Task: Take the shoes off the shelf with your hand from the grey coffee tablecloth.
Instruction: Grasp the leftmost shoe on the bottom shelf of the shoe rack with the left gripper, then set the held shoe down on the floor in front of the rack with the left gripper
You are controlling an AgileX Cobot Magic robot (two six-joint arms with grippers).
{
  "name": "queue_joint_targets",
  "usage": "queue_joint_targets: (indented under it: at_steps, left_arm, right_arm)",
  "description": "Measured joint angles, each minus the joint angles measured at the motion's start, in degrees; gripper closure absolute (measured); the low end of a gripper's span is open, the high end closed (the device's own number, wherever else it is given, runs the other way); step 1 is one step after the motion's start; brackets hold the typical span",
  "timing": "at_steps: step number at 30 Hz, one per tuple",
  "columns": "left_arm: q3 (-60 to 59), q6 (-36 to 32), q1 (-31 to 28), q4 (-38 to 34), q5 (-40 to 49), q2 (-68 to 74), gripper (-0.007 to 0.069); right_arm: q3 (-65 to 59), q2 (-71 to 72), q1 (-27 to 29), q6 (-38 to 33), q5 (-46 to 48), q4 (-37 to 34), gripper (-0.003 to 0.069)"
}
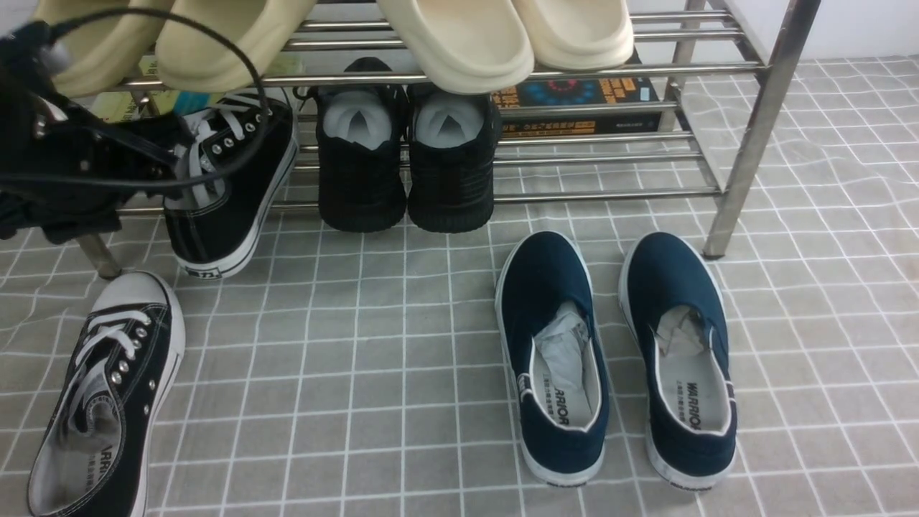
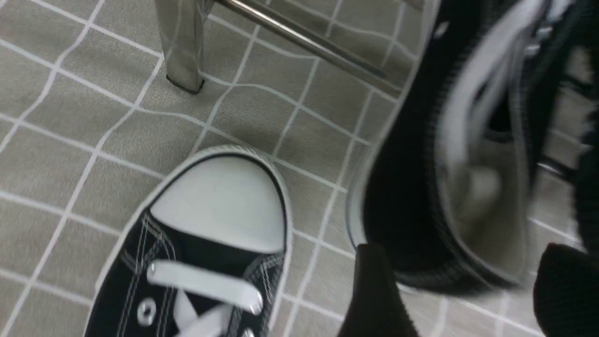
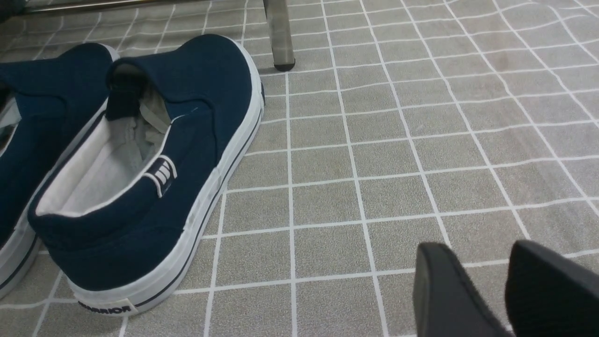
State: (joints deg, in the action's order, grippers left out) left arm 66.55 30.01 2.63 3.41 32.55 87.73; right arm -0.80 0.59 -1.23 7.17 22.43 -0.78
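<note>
Nearest, on the left of the grey checked cloth (image 1: 402,359), the first sneaker (image 1: 108,402) is seen lying flat on its sole. Its long axis runs near to far, with the heel toward the camera and the white toe cap pointed at the shelf (image 1: 754,129). To the right, a pair of navy slip-ons (image 1: 556,345) is set side by side on the cloth, toes also toward the shelf. The right gripper (image 3: 479,252) is held above bare cloth beside them, its fingers parted with nothing between.

Further back, the second sneaker (image 1: 230,179) is not yet held by the left gripper (image 2: 463,267), whose fingers are closing at the shoe's opening; that view is blurred. This sneaker is tilted steeply, heel down by the shelf's left leg and toe raised toward the lower rails. Whether the heel touches the cloth cannot be told.

Behind, a black knit pair (image 1: 362,179) and a book (image 1: 574,97) are seen on the lower rails, and cream slippers (image 1: 459,43) on the upper rails.
</note>
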Motion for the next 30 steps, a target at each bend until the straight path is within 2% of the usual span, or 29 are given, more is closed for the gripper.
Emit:
queue_joint_targets:
  at_steps: [3, 7, 11, 12, 15, 16, 18, 21, 30]
  left_arm:
    - [0.0, -0.1, 0.0, 0.0, -1.9, 2.0, 0.0189]
    - [0.3, 1.3, 0.0, -1.4, -5.3, 6.1, 0.0259]
    - [0.4, 1.7, 0.0, -2.2, -4.6, 7.8, 0.0407]
    - [0.4, 1.7, 0.0, -2.3, -3.5, 7.8, 0.0515]
    - [0.4, 1.7, 0.0, -2.8, 0.8, 5.9, 0.0596]
    - [0.4, 1.7, 0.0, -2.8, 1.4, 5.9, 0.0597]
    - [0.2, 1.5, 0.4, -2.7, 10.0, 1.5, 0.0604]
    - [-1.4, 1.6, 1.5, -1.8, 15.9, -2.8, 0.0604]
    - [-11.5, 8.6, 10.3, -1.9, 17.0, -8.9, 0.0604]
  right_arm:
    - [0.0, 0.0, 0.0, 0.0, 0.0, 0.0, 0.0430]
    - [0.0, 0.0, 0.0, 0.0, 0.0, 0.0, 0.0424]
    - [0.0, 0.0, 0.0, 0.0, 0.0, 0.0, 0.0422]
    - [0.0, 0.0, 0.0, 0.0, 0.0, 0.0, 0.0421]
    - [0.0, 0.0, 0.0, 0.0, 0.0, 0.0, 0.0421]
    - [0.0, 0.0, 0.0, 0.0, 0.0, 0.0, 0.0421]
    - [0.0, 0.0, 0.0, 0.0, 0.0, 0.0, 0.0421]
    - [0.0, 0.0, 0.0, 0.0, 0.0, 0.0, 0.0421]
    - [0.0, 0.0, 0.0, 0.0, 0.0, 0.0, 0.0420]
